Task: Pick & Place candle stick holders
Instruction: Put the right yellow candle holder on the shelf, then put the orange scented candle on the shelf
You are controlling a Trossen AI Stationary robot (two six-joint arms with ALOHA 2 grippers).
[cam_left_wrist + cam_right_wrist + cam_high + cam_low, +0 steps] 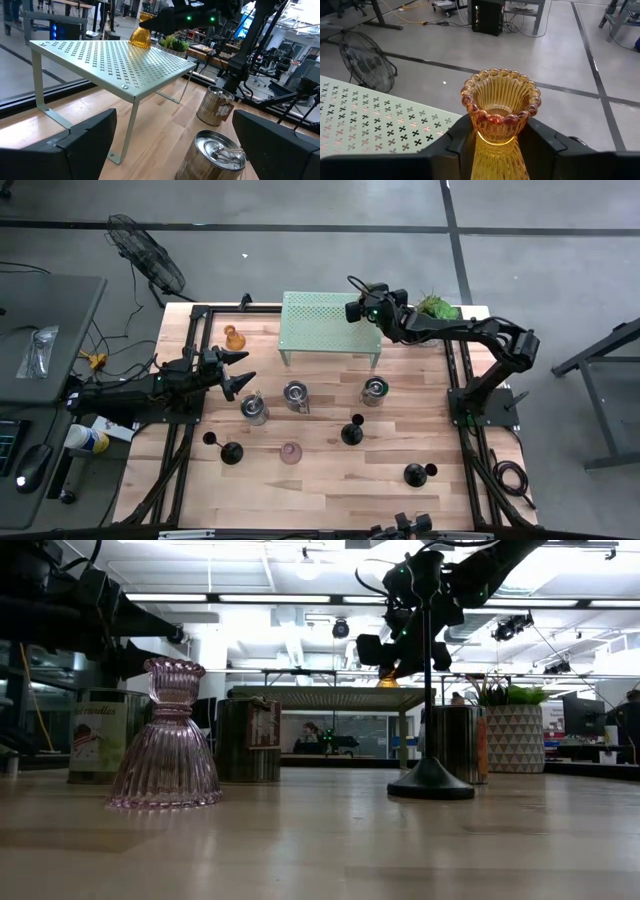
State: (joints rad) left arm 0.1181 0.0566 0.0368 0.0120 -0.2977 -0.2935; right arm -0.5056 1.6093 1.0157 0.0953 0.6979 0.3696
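My right gripper (353, 308) reaches over the far right corner of the pale green rack (330, 328) and is shut on an amber glass holder (500, 107). A second amber holder (233, 337) stands on the table left of the rack. Three silver cups (253, 408) (296, 395) (374, 391) stand in a row in front of the rack. A pink glass holder (291, 452) and three black sticks (352, 430) (228, 450) (415, 473) stand nearer the front. My left gripper (236, 371) is open and empty, left of the cups. My right gripper pinches the amber holder's ribbed body (492, 142) just below its beaded rim, between the two fingers (452, 145), one on each side. The holder stands upright, mouth up. It shows at the rack's far edge (140, 36); I cannot tell whether its base rests on the rack.
A green plant in a white pot (437, 306) stands at the far right corner, behind my right arm. The rack stands on thin legs (127, 130) with open room under it. Bare wood lies along the table's front edge (330, 500).
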